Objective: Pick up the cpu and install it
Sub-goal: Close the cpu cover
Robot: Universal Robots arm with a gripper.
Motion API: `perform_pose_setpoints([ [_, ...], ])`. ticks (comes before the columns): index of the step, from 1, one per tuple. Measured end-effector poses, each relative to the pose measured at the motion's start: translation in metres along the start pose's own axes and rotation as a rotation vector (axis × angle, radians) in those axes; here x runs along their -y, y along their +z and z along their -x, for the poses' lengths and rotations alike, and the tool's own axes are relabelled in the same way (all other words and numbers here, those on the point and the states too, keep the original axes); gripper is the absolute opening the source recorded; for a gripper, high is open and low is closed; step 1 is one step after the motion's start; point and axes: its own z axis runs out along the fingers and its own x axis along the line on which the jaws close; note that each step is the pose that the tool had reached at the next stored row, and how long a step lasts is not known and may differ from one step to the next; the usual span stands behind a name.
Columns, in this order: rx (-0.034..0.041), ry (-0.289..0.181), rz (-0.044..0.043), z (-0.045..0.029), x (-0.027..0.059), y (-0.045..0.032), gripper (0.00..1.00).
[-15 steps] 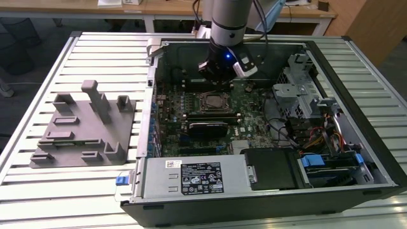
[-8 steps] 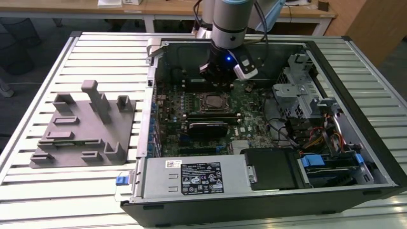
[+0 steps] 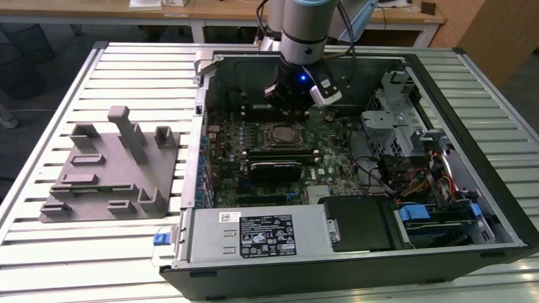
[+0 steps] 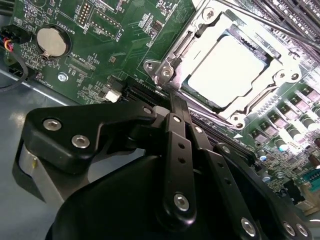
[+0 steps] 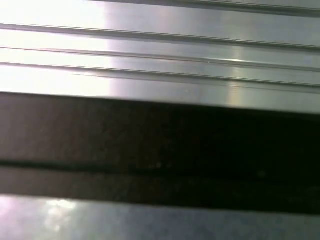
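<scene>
My pincer (image 3: 291,104) hung above the motherboard (image 3: 337,158), just beyond the socket (image 3: 282,136). It was pressed together. The cpu (image 4: 231,69) already lay flat in the socket, so the placing looked done to me.

Ribbed silvery metal surface (image 5: 165,60) above a broad dark band (image 5: 160,150), paler grey strip below.
</scene>
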Motion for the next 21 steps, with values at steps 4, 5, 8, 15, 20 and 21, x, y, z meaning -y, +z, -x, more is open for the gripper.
perform_pose_setpoints([
  [4, -0.0012, 0.000, -0.0204, 0.0001, 0.0002, 0.0012, 0.11],
  [5, -0.0016, 0.000, -0.0252, 0.0001, 0.0002, 0.0019, 0.11],
  [8, -0.0028, 0.000, -0.0378, 0.0003, 0.0004, 0.0040, 0.11],
  [15, -0.0022, -0.004, -0.0271, 0.0006, -0.0001, 0.0058, 0.11],
  [20, -0.0019, -0.007, -0.0097, 0.0008, -0.0003, 0.0062, 0.11],
  [21, -0.0018, -0.007, -0.0072, 0.0008, -0.0003, 0.0062, 0.11],
])
